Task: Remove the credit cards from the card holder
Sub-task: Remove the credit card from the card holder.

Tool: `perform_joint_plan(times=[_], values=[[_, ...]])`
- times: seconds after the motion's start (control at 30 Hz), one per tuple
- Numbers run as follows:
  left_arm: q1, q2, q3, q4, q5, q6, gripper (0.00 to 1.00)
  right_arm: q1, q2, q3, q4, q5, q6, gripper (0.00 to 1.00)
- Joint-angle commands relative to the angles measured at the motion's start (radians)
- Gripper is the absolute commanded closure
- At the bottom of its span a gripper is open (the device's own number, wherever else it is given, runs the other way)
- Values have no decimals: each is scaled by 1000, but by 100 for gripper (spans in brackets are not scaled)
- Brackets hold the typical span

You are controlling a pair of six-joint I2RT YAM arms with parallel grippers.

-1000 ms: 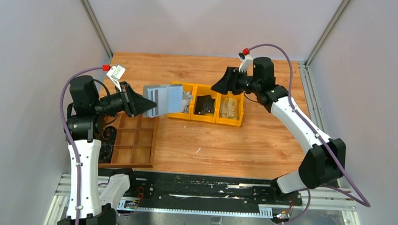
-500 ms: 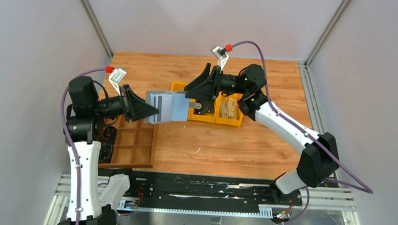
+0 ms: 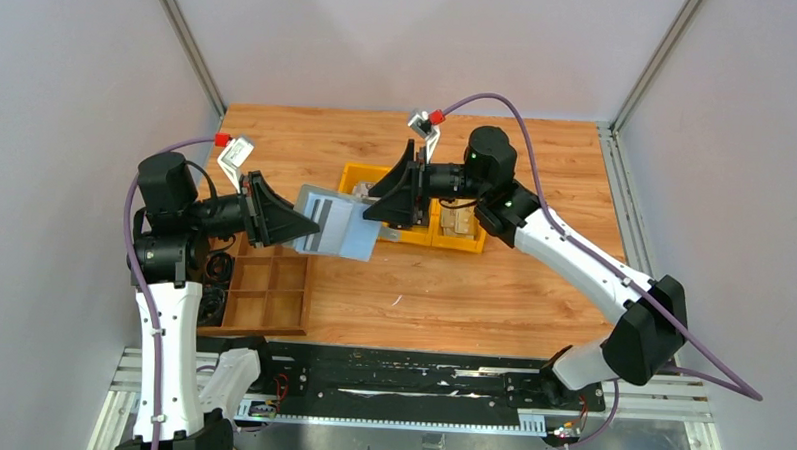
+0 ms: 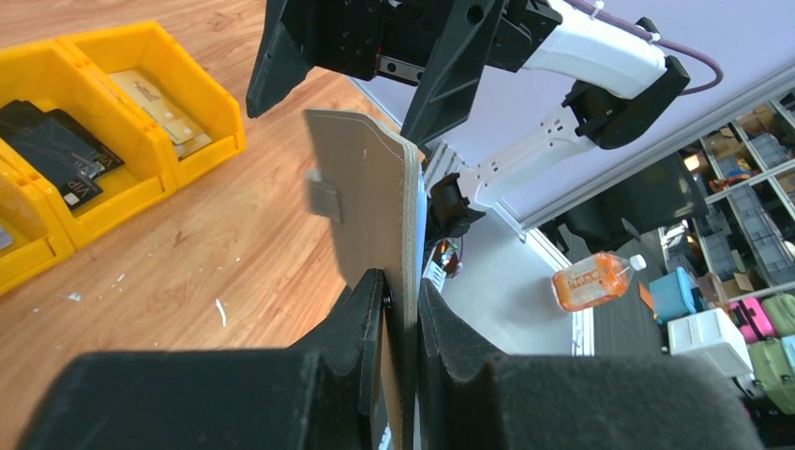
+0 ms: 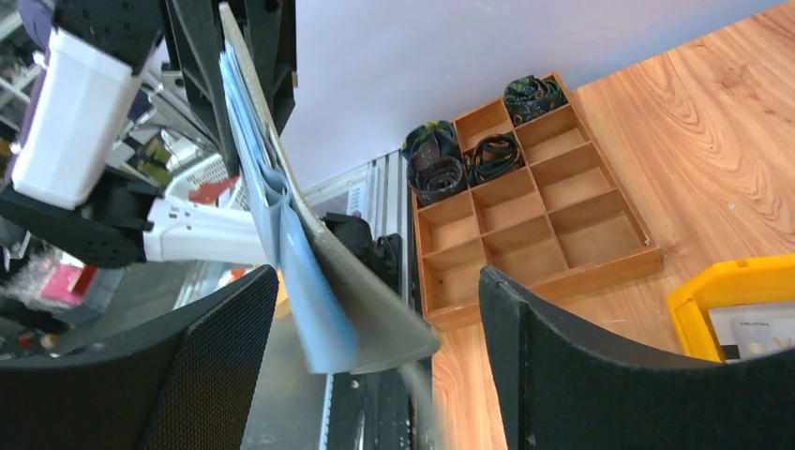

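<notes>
Card holder (image 3: pixel 339 226) pinched in left gripper (image 4: pixel 401 292); spread right gripper (image 3: pixel 371 206) straddles free end

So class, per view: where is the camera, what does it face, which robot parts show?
Top external: above, behind the robot, looking down on the table; both arms show.
Left wrist: looks along the card holder toward the right gripper; left fingers show.
Right wrist: faces card holder and wooden tray; right fingers show.
All share the card holder.

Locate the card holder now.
Top view, left of centre: the card holder is clamped in the left gripper above the table, its free end inside the open right gripper.
</notes>
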Motion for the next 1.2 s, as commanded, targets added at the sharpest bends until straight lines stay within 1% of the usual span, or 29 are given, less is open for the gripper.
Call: perform_joint_plan(times=[0.0, 0.1, 0.2, 0.37, 0.43, 0.47, 0.53, 0.6, 0.67, 0.73, 0.83, 0.87, 0.9, 0.97, 1.1, 1.17], values=[[2, -7, 20, 24, 48, -13, 100, 14, -20, 54, -98, -66, -161, 18], [2, -6, 20, 23, 56, -14, 100, 19, 6, 95, -132, -116, -224, 18], [2, -2, 24, 23, 67, -20, 100, 20, 30, 118, -154, -128, -257, 17], [2, -6, 26, 23, 47, -16, 100, 45, 47, 113, -41, -216, -168, 17], [2, -4, 27, 23, 27, -16, 100, 65, 50, 113, -34, -234, -162, 24], [2, -3, 27, 24, 11, -14, 100, 71, 53, 116, -32, -235, -154, 31], [2, -2, 28, 28, -22, -11, 100, 82, 64, 120, -33, -229, -130, 44], [2, -7, 27, 29, -79, -3, 100, 91, 77, 127, -33, -212, -97, 53], [2, -13, 18, 28, -121, 13, 100, 104, 94, 139, -43, -185, -80, 60], [2, -20, 4, 30, -177, 25, 100, 111, 113, 162, -75, -130, -62, 67], [2, -37, -11, 34, -212, 48, 97, 113, 144, 206, -157, -51, -46, 86], [2, -43, -17, 34, -213, 61, 96, 113, 153, 219, -195, -13, -42, 95], [2, -50, -20, 34, -213, 69, 95, 113, 162, 228, -213, 4, -37, 99], [2, -59, -27, 36, -199, 78, 92, 113, 167, 230, -214, 10, -27, 100], [2, -54, -26, 21, -123, 87, 75, 107, 157, 223, -214, 19, -20, 100], [3, -53, -26, 18, -101, 89, 70, 106, 152, 222, -214, 14, -18, 100]])
